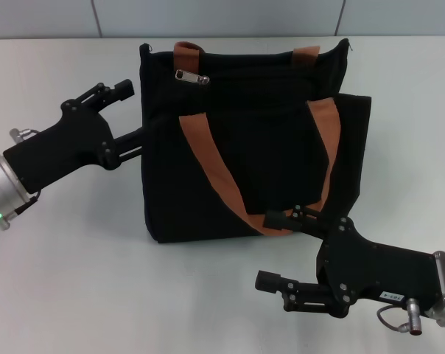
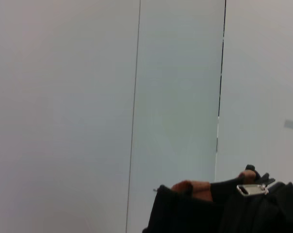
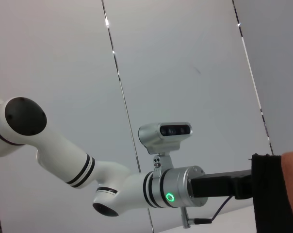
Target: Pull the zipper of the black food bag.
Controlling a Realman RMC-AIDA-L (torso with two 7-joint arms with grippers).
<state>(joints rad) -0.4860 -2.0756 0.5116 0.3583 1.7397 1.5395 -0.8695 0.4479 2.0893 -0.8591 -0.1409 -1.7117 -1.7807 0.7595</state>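
Your black food bag [image 1: 244, 147] stands upright on the white table [image 1: 75, 280], opening at the top. The silver zipper [image 1: 191, 76] sits near the top-left corner, untouched, so the pull seems not yet begun. Your left gripper [image 1: 130, 122] is spread open beside the bag's left edge, holding nothing. Your right gripper [image 1: 270, 251] is open at the near edge, upper finger [image 1: 281, 219] in front of the bag.

black food bag [image 3: 275, 194] cut off at right wrist view's edge, zipper [image 2: 252, 189] small in left wrist view
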